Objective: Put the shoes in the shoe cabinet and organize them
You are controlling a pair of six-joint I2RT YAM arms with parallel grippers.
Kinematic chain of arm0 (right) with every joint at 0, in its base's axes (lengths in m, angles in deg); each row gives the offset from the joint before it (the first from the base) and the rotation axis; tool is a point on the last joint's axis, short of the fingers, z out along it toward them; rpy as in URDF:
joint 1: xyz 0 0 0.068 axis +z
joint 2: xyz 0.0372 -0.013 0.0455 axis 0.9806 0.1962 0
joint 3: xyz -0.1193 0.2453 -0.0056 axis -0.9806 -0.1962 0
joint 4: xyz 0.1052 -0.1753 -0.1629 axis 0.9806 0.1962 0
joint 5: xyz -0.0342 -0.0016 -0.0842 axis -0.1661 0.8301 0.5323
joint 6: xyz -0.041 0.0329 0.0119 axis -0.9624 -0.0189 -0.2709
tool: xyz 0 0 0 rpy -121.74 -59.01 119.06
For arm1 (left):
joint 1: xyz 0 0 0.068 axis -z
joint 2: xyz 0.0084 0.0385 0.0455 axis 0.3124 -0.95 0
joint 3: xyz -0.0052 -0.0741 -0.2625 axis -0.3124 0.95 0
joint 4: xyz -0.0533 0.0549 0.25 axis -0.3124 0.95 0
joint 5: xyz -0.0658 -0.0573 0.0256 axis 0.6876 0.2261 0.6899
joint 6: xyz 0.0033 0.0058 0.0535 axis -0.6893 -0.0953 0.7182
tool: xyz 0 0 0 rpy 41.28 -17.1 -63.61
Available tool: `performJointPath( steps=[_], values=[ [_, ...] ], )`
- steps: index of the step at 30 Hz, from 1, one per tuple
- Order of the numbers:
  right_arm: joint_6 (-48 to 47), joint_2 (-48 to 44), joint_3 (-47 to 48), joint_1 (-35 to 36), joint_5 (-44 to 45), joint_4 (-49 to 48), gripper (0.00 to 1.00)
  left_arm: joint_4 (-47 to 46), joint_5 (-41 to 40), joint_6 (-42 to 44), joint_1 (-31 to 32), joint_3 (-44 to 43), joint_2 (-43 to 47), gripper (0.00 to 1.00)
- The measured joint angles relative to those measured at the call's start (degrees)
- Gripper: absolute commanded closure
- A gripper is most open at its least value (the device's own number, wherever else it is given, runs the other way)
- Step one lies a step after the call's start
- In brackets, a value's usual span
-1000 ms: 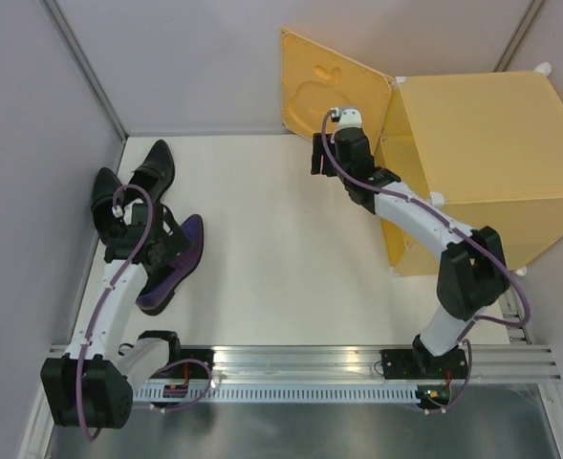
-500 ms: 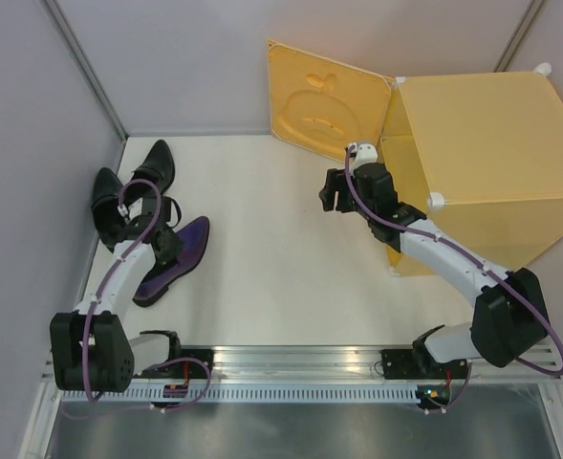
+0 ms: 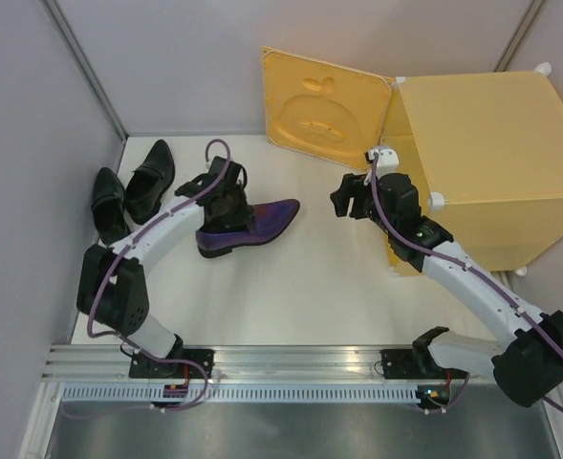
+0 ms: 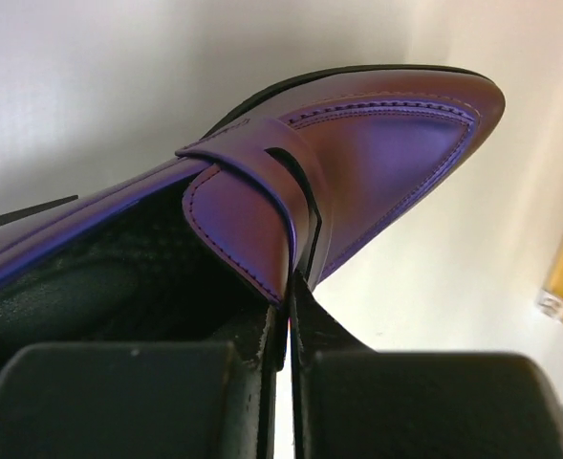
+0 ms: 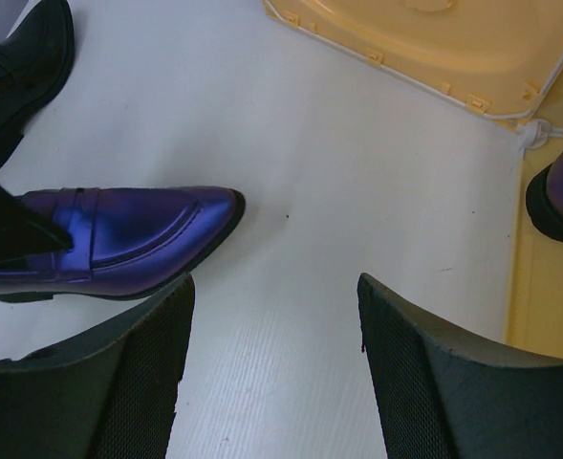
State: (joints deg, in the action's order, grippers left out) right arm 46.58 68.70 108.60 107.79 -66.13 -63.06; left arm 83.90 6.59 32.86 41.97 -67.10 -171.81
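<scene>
purple shoe (image 3: pixel 252 226) moved to mid-floor | left fingers (image 4: pixel 119 402) grasping it | right fingers (image 5: pixel 424 382) released | white floor (image 3: pixel 310 287)

We list two arms: left arm (image 3: pixel 159 232) and right arm (image 3: pixel 474 284), white link shells, black joint housings, a purple cable (image 3: pixel 213 147) looped along each; silver slotted base rail (image 3: pixel 300 361); right gripper (image 5: pixel 273 292) fingers (image 5: pixel 133 382) black, mesh-textured.

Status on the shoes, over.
Left gripper shut on purple shoe. Right gripper open, empty. Shoe cabinet door open; right arm sits before the opening. Black pair on floor.
</scene>
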Motion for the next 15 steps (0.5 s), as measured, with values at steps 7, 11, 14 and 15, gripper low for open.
performJointPath(
  steps=[7,11,14,15],
  values=[
    [0.3,-4.3,-2.7,0.0,1.1,0.9,0.27,-3.0,2.1,-2.5,8.1,-16.3,-16.6,0.98],
    [0.2,-5.8,-3.5,0.0,1.6,2.2,0.27,-4.5,3.0,-4.9,11.4,-24.3,-25.9,0.97],
    [0.2,-6.3,-4.0,0.0,2.6,2.9,0.27,-5.2,3.5,-6.0,13.6,-29.2,-31.1,0.85],
    [0.2,-6.5,-4.2,0.0,2.8,3.1,0.27,-5.2,3.8,-6.3,14.2,-30.6,-32.4,0.78]
  ],
)
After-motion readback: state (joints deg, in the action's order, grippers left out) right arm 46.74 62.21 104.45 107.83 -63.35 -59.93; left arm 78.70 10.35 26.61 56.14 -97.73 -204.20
